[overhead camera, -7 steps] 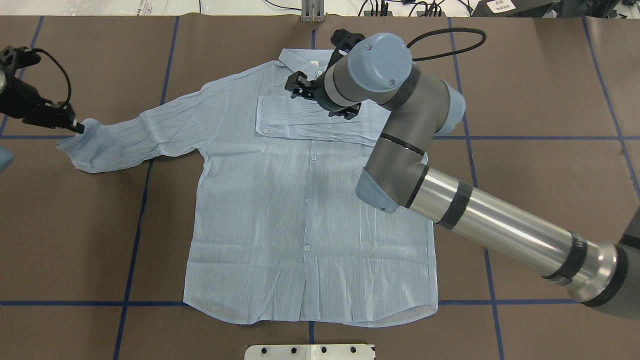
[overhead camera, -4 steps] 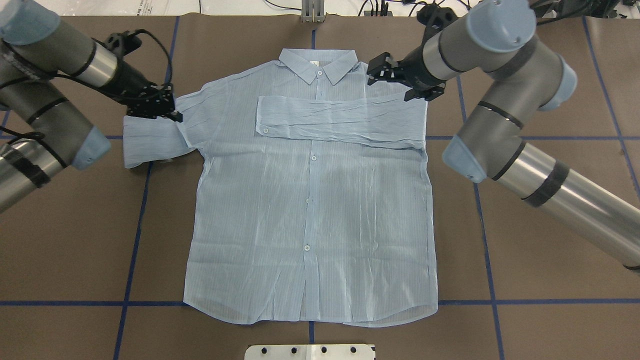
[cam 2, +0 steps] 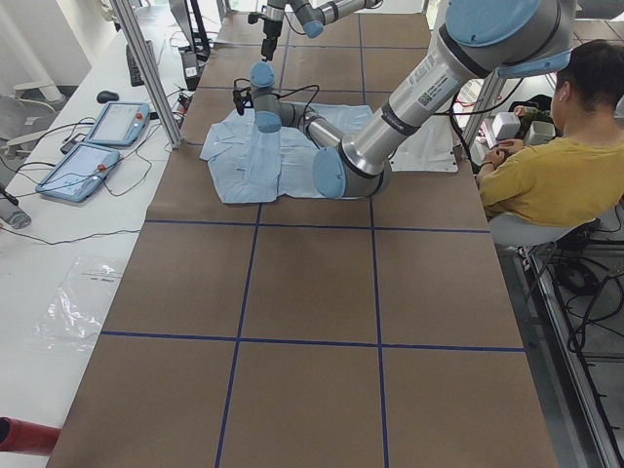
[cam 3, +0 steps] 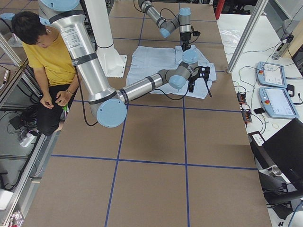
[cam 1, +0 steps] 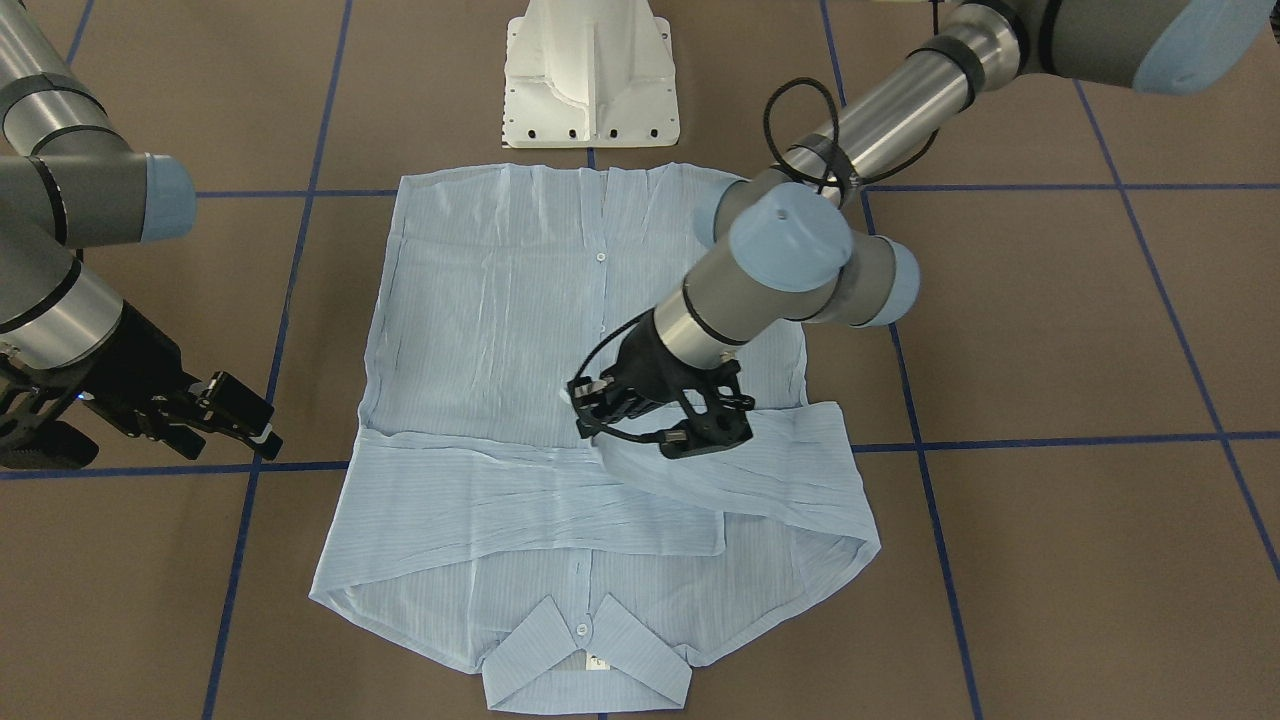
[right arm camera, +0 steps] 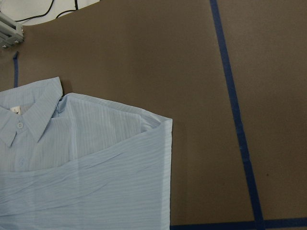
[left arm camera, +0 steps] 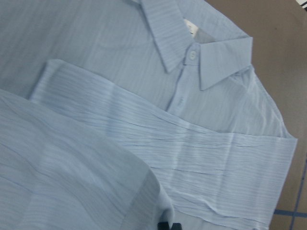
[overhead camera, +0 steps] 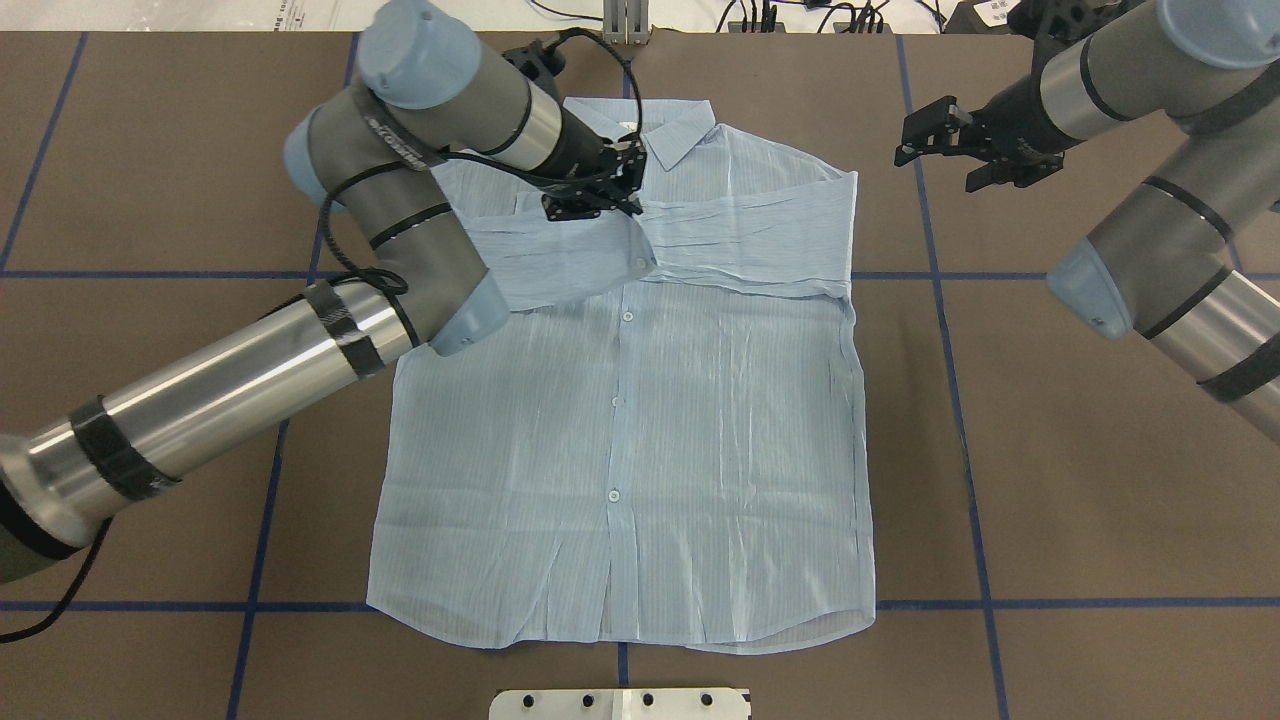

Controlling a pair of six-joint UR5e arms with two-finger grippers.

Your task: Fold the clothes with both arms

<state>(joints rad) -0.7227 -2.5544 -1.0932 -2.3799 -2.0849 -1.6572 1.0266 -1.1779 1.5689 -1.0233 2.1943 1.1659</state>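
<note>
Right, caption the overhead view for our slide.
Left pincer holds a sleeve across the shirt; right pincer hovers open nearby.

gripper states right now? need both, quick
Left gripper: closed, holding the shirt sleeve.
Right gripper: open, holding nothing.

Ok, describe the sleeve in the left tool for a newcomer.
On the table lies a light-blue shirt, collar away from the robot. Two sleeves cross its chest. The held sleeve comes from the robot's left and lies on top, its end pinched in the left tool; the other sleeve lies flat.
</note>
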